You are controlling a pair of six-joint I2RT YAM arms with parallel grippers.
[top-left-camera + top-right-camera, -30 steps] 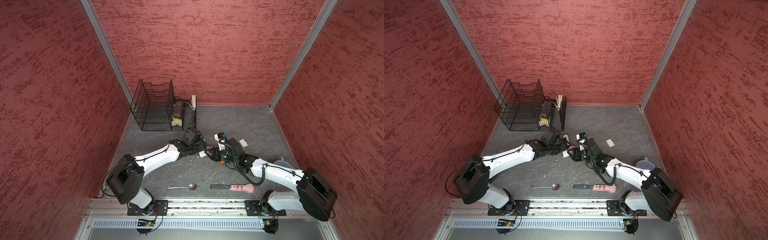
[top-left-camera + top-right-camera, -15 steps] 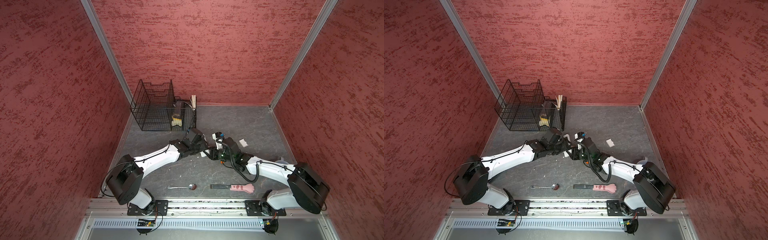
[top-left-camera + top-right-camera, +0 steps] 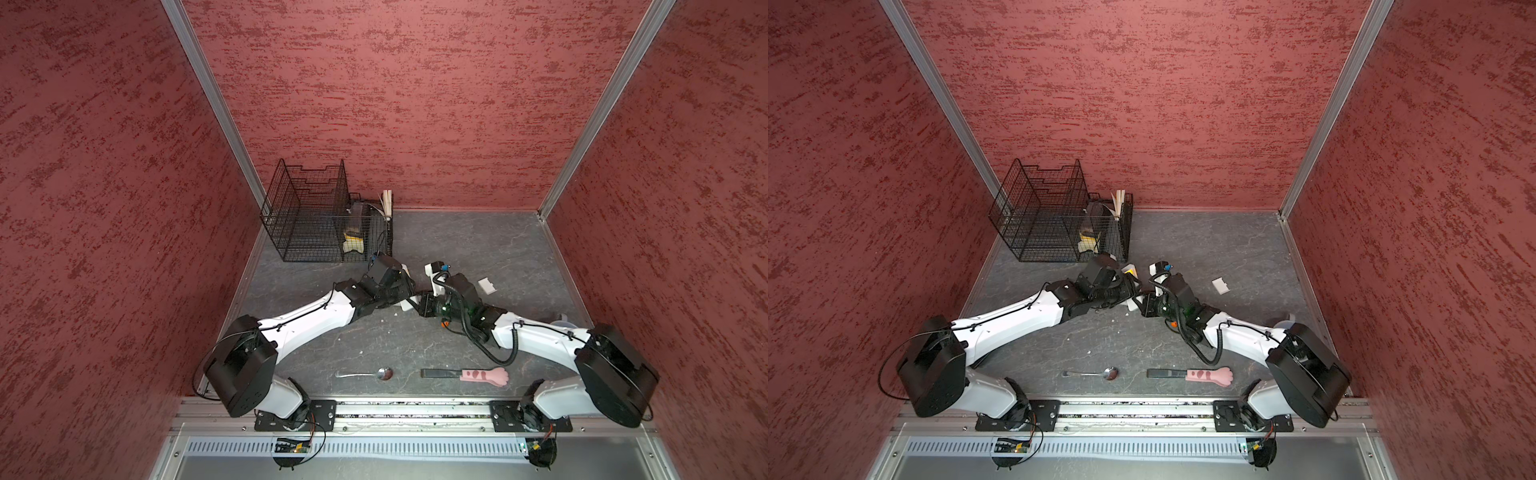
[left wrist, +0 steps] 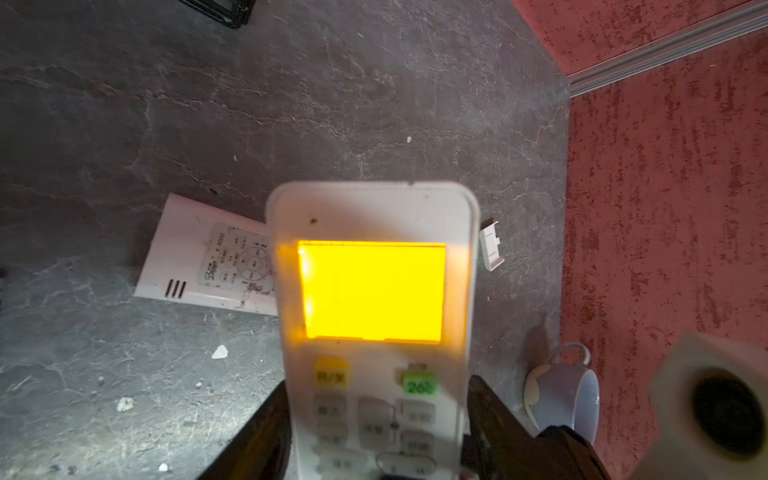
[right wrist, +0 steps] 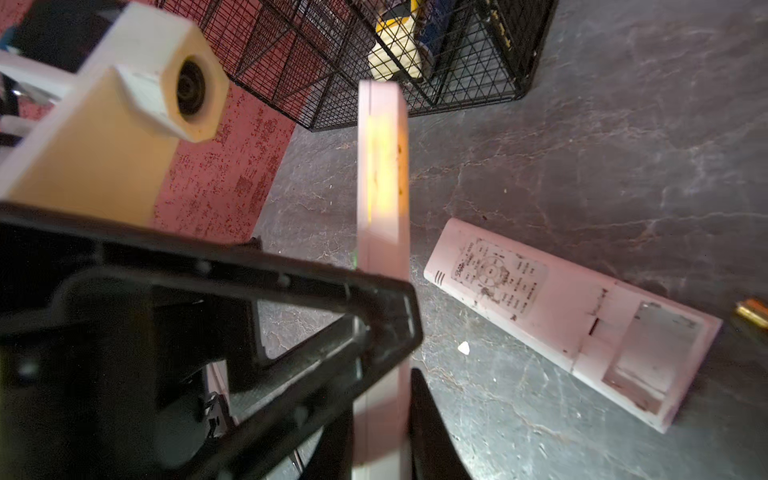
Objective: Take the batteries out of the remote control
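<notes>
- Black wire rack (image 3: 305, 216) in the back-left corner; smaller wire bin (image 3: 370, 245) against its right side, pale sticks and something yellow inside.
- Spoon (image 3: 365, 374) flat near the front edge, bowl pointing right.
- Pink cat-paw tool (image 3: 465, 375) just right of it, black end toward the spoon.
- White mug (image 4: 565, 399) by the wall on my right.

The lit remote (image 4: 374, 291) blurs and runs out of view.
</notes>
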